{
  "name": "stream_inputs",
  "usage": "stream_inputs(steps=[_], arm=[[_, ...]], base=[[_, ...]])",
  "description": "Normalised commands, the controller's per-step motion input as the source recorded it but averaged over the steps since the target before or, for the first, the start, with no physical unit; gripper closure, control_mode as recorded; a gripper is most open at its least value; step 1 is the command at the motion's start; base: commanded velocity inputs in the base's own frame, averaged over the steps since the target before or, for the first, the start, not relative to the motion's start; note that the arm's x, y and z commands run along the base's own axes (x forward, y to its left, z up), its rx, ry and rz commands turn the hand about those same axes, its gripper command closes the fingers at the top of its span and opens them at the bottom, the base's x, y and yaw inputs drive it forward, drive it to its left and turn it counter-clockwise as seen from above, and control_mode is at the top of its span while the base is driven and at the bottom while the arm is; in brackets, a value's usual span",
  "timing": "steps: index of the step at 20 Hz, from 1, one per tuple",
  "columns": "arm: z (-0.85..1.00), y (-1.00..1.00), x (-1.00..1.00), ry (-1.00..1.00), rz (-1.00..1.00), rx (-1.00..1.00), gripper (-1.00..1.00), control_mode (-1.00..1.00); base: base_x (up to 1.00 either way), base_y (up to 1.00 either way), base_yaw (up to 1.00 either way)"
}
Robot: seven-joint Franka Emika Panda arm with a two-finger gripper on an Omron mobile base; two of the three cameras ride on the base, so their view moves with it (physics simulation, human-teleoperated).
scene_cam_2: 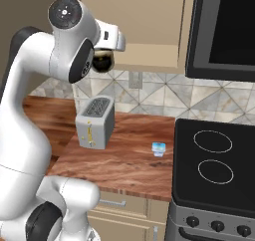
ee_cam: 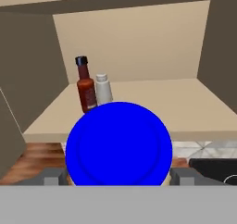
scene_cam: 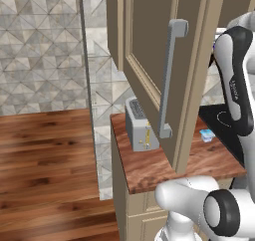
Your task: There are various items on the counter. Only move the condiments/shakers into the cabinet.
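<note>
The sauce bottle point(ee_cam: 85, 84) and the shaker point(ee_cam: 103, 89) stand side by side on the shelf point(ee_cam: 152, 102) inside the cabinet point(scene_cam: 164, 60), door open. Both look light, stiff and smooth; best taken round the body. The fingers point(ee_cam: 119, 176) are spread wide around a blue-lidded jar point(ee_cam: 119, 144), apparently gripping it, above the tabletop point(scene_cam_2: 129, 155).

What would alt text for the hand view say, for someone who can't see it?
A round blue lid sits close up between the gripper's fingertips. Behind it an open cabinet holds a dark red sauce bottle and a pale grey shaker side by side on its shelf, left of centre.
</note>
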Motion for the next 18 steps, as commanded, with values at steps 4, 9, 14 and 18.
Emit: stream_inputs(steps=[4,9,14,18], arm=[[0.00,0.05,0.36,0.00,-0.04,0.00,1.00,-1.00],[0.00,0.00,0.48,0.00,-0.05,0.00,1.00,-1.00],[0.00,0.03,0.56,0.04,-0.06,0.00,1.00,-1.00],[0.00,0.04,0.49,0.01,-0.03,0.00,1.00,-1.00]], base=[[0.00,0.00,0.00],[0.00,0.00,0.00],[0.00,0.00,0.00],[0.00,0.00,0.00]])
